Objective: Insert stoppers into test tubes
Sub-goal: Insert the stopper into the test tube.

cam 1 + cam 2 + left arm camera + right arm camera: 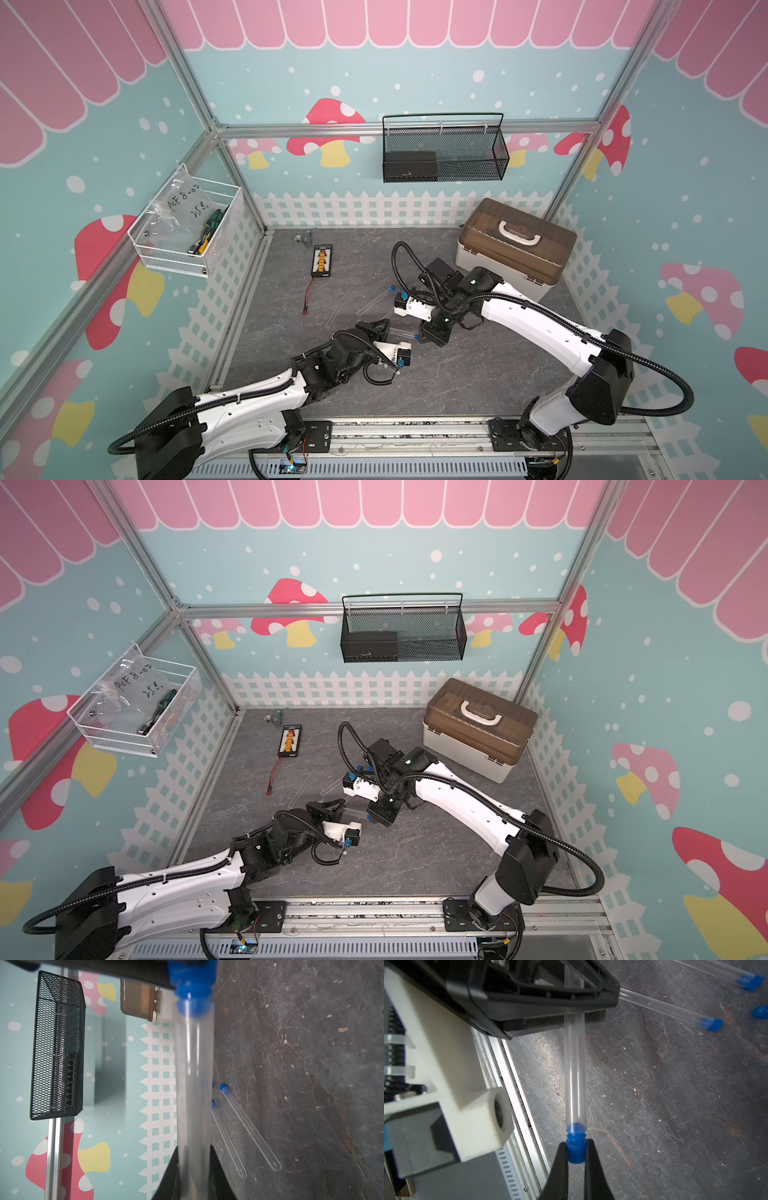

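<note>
Here the right gripper (576, 1144) pinches a blue stopper (576, 1154), whose tip sits in the mouth of a clear test tube (575, 1068). The left gripper (194, 1153) clamps that tube above the middle of the worktop (675, 1105). Toward the back edge, two stoppered tubes (251, 1128) lie flat side by side, with a loose stopper (760, 1012) near them.

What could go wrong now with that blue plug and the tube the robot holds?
1. The blue plug, pinched by the right pincer, is only partly in the tube; a crooked push might tilt it or pop it out.
2. The left pincer grips the tube far from its mouth, so the tube may slide back or swing aside.
</note>
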`<act>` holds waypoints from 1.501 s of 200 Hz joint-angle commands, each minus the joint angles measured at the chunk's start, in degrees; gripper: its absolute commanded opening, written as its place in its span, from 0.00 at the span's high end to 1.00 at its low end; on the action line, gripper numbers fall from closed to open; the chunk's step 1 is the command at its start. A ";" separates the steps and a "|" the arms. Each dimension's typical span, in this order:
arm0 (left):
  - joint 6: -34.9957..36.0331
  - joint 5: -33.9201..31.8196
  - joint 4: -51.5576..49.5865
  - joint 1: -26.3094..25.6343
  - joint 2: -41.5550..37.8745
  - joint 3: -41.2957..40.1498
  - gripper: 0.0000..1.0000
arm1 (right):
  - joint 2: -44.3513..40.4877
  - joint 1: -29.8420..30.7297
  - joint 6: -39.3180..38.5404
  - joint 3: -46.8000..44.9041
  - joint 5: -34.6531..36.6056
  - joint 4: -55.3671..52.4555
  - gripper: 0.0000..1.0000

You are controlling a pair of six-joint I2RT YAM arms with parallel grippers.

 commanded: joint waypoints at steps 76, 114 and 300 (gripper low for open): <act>-1.60 19.96 6.33 -4.94 -2.75 -0.94 1.00 | 1.73 1.72 4.25 2.47 0.24 28.23 1.00; -4.76 25.56 0.33 -4.92 -3.14 1.25 1.00 | 2.04 3.38 -0.46 2.55 4.22 28.96 1.00; -13.92 38.40 -4.64 -4.93 -1.97 8.17 1.00 | 0.48 7.52 -5.53 0.39 4.51 42.07 1.00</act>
